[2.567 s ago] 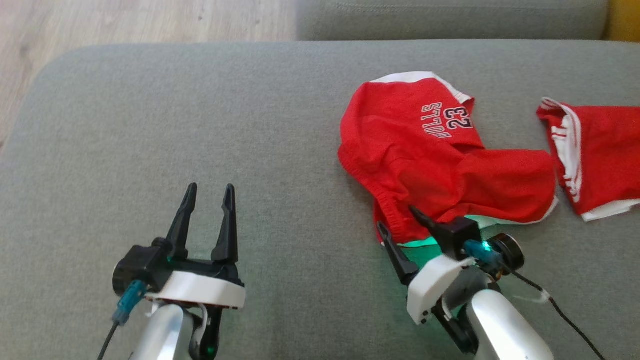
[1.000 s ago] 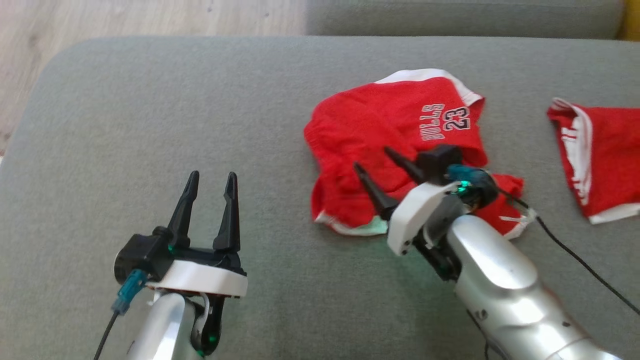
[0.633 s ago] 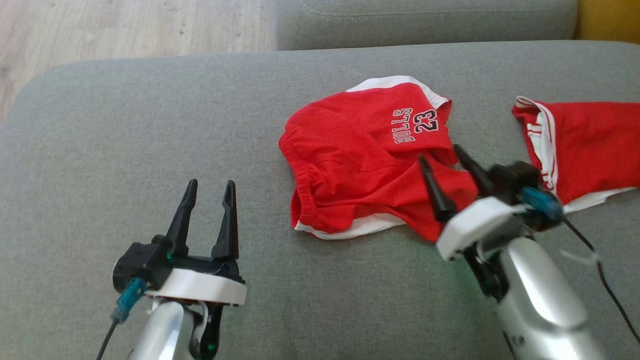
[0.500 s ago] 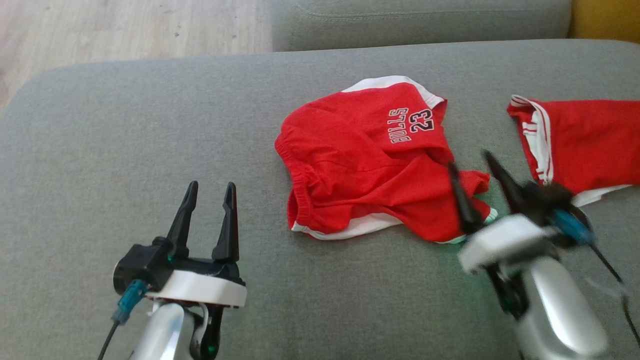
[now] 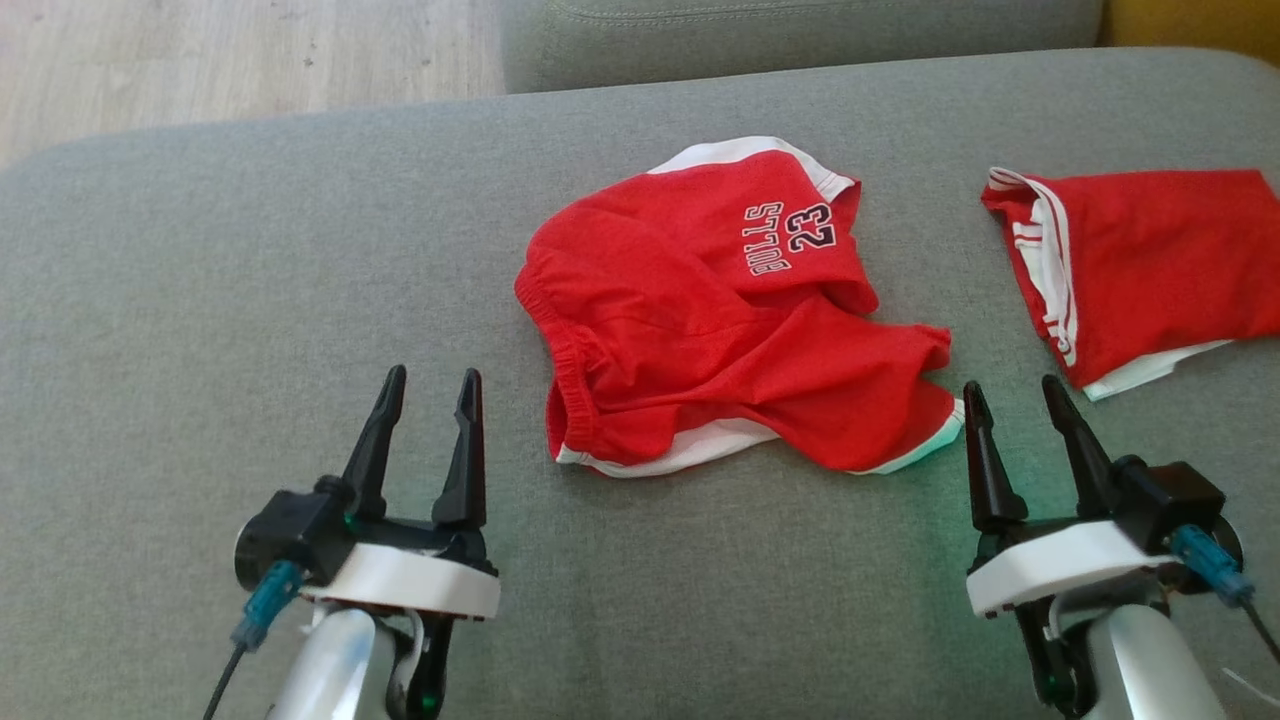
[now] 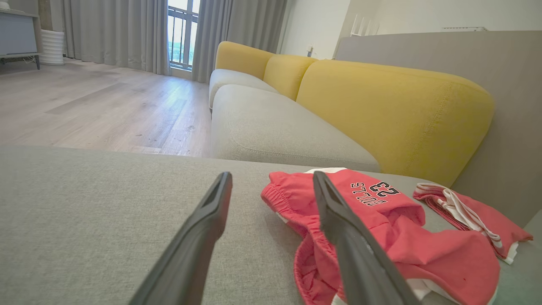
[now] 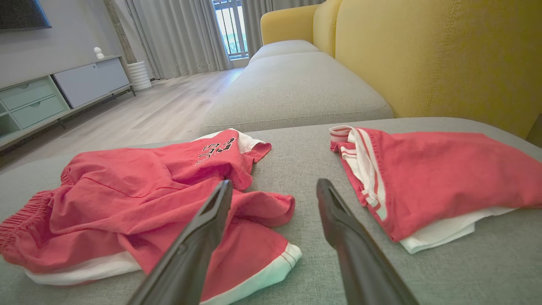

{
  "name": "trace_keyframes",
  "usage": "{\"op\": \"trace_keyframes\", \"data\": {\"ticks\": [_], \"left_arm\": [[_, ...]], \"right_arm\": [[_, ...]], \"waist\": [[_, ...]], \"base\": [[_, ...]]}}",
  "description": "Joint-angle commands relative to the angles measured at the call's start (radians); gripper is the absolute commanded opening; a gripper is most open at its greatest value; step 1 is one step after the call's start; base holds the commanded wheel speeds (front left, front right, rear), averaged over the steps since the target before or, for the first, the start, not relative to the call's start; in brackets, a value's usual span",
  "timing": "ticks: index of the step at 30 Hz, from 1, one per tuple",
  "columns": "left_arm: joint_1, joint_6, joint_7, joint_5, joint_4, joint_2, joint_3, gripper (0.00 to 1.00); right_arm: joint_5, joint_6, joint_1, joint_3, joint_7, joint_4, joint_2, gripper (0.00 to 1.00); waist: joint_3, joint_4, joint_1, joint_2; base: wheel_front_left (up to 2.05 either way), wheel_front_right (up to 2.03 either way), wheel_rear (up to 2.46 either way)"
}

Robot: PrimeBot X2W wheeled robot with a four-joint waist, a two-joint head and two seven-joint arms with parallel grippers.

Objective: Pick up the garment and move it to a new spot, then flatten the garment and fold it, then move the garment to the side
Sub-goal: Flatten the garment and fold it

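Red shorts (image 5: 720,320) lie lengthwise left-right on cushion (image 5: 250,250), waistband leftward; folded garment (image 5: 1150,260) near right edge. Fingers apart on left gripper (image 5: 435,375) and right gripper (image 5: 1010,385).

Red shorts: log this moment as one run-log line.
red shorts: crumpled, unheld | left gripper: jaws open | right gripper: jaws open

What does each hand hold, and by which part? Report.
Nothing. Left hand and right hand are both open and empty; the red shorts lie loose on the cushion.
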Motion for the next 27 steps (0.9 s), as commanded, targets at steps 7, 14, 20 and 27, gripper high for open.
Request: {"op": "trace_keyframes", "data": {"ticks": [7, 14, 20, 27], "left_arm": [[-0.053, -0.005, -0.008, -0.026, 0.041, 0.011, -0.096, 1.0], [-0.099, -0.006, 0.046, -0.069, 0.147, 0.057, -0.239, 1.0], [-0.141, -0.006, 0.062, -0.067, 0.227, 0.071, -0.263, 1.0], [-0.169, -0.006, 0.045, -0.072, 0.258, 0.072, -0.288, 1.0]], "right_arm": [[0.012, -0.001, -0.058, 0.01, -0.016, -0.04, -0.003, 1.0], [0.016, -0.001, -0.063, 0.008, -0.02, -0.037, -0.002, 1.0], [0.014, -0.001, -0.072, 0.005, -0.017, -0.038, -0.002, 1.0], [0.019, -0.001, -0.074, 0.005, -0.016, -0.032, -0.002, 1.0]], "waist": [[0.014, -0.009, 0.0, 0.0], [0.033, -0.015, 0.0, 0.0], [0.044, -0.024, 0.0, 0.0], [0.054, -0.033, 0.0, 0.0]], "base": [[0.0, 0.0, 0.0], [0.0, 0.0, 0.0], [0.0, 0.0, 0.0], [0.0, 0.0, 0.0]]}}
